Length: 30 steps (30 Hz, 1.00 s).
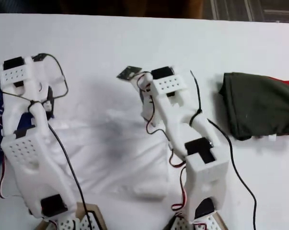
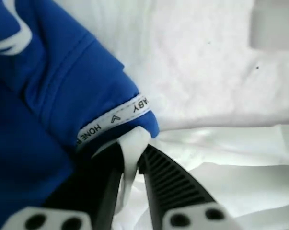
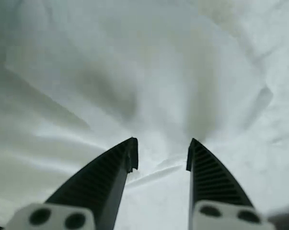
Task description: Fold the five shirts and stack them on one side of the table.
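Two grippers at the white shirt [image 1: 120, 153], which lies between the arms.
My left gripper [image 2: 131, 155] pinches a white edge beside the blue shirt [image 2: 39, 96]; my right gripper [image 3: 161, 153] is spread over the cloth. I judge it must bite first, then both lift evenly, without dragging the blue shirt along.

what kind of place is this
Probably a robotics lab bench: two white robot arms at a white table, a white shirt spread between them, folded shirts stacked to one side.
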### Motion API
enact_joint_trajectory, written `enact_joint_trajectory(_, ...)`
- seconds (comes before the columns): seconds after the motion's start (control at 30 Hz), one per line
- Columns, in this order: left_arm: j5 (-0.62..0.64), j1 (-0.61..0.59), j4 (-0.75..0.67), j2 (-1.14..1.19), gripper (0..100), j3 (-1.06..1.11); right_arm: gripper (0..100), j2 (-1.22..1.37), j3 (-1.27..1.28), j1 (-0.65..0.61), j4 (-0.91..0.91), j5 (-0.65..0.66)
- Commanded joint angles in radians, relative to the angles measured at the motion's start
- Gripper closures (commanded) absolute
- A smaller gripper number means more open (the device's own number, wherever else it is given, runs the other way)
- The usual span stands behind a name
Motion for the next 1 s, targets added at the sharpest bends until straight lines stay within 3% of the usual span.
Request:
enact_joint_trajectory(0.0, 0.002, 0.009, 0.008, -0.017, 97, -0.042, 82.2, -0.004, -0.012, 0.030, -0.031, -0.008)
enact_joint_trajectory(0.23, 0.000, 0.009, 0.006, -0.017, 97, -0.042, 82.2, 0.005, -0.029, 0.107, -0.030, -0.006)
enact_joint_trajectory(0.73, -0.002, 0.011, 0.006, -0.017, 97, -0.042, 82.5, 0.082, -0.029, 0.038, -0.073, -0.008)
enact_joint_trajectory(0.87, -0.002, 0.011, 0.005, -0.017, 97, -0.042, 97.3, 0.091, -0.029, 0.038, -0.076, -0.008)
enact_joint_trajectory(0.97, -0.002, 0.011, 0.008, -0.017, 97, -0.042, 96.4, 0.085, -0.029, 0.038, -0.084, -0.008)
